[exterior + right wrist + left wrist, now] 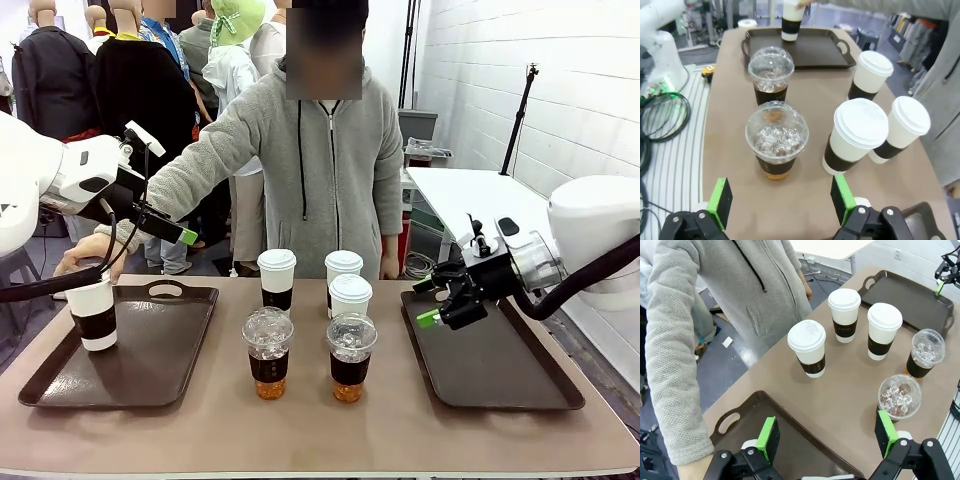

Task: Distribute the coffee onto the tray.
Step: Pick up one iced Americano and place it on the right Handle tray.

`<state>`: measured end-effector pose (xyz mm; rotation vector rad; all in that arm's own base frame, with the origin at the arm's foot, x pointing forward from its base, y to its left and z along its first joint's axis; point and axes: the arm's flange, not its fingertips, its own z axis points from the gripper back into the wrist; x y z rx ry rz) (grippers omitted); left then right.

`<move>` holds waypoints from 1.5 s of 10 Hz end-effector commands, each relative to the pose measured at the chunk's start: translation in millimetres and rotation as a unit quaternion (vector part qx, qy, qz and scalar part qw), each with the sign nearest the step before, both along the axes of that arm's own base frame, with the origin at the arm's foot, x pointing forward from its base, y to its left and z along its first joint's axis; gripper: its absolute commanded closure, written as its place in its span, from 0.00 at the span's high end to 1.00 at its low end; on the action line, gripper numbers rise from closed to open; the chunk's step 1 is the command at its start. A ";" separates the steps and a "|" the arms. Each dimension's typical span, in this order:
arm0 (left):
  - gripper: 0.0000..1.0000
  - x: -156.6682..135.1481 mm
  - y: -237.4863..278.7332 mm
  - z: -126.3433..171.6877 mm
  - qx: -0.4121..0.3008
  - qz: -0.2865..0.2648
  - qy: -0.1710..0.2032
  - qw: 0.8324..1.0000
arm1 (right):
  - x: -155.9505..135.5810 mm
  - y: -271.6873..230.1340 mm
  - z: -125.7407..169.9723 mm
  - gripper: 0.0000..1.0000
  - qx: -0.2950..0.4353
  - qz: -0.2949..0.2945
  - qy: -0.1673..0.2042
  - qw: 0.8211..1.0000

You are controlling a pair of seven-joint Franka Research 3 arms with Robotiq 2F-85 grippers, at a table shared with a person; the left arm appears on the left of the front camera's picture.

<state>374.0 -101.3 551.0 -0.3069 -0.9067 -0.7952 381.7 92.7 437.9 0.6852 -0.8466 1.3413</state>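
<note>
A brown table (300, 430) carried two dark trays, one at each end, with the coffee grouped between them. On the left tray (150, 350) stood one white paper cup (97, 318) with a dark sleeve, near the tray's outer edge. A person in a grey hooded jacket reached across from the far side. Their hand (85, 258) was at the cup's lid, probably setting it down or steadying it. The right tray (490, 365) held nothing.

In the middle of the table, three more lidded paper cups (343, 270) formed the back row. Two clear cups (268, 350) with domed lids, holding amber drink and ice, stood in front of them, nearer the robot. All were upright.

The left gripper (826, 429) hovered above the left tray, its jaws wide apart and empty, likely held clear while the person's arm was over that tray. The right gripper (781, 195) hung above the inner side of the right tray, its jaws also wide and empty. It faced the nearer clear cup, which looked the easiest for it to fetch. Five cups were not yet on a tray.
</note>
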 end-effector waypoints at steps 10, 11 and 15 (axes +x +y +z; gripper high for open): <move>1.00 0.5 1.0 -0.4 0.000 0.002 0.001 1.000 | 36.7 4.4 -88.3 1.00 0.226 0.060 0.005 0.972; 1.00 0.5 1.0 -0.4 0.000 0.002 0.001 1.000 | 35.4 6.2 -98.3 1.00 0.220 0.060 -0.008 0.974; 1.00 0.5 1.0 -0.4 0.000 0.002 0.001 1.000 | 38.3 5.5 -132.7 1.00 0.215 0.064 -0.008 0.974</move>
